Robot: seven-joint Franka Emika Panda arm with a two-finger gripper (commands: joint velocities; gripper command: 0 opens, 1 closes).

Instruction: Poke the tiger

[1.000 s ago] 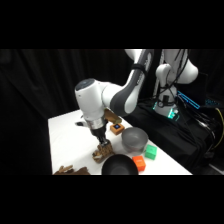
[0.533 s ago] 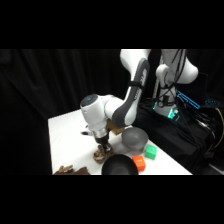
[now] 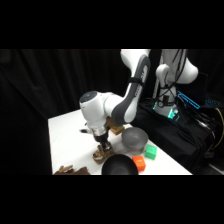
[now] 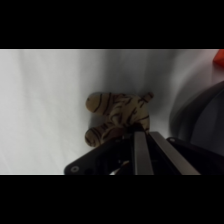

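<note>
Where your wrist view centres, the tiger (image 4: 117, 117) lies on the white table (image 4: 45, 100), directly at the tips of the gripper (image 4: 140, 134), whose fingers look pressed together and appear to touch it. Lower centre in your side view, the tiger (image 3: 101, 155) sits just left of the black bowl (image 3: 120, 165).
</note>
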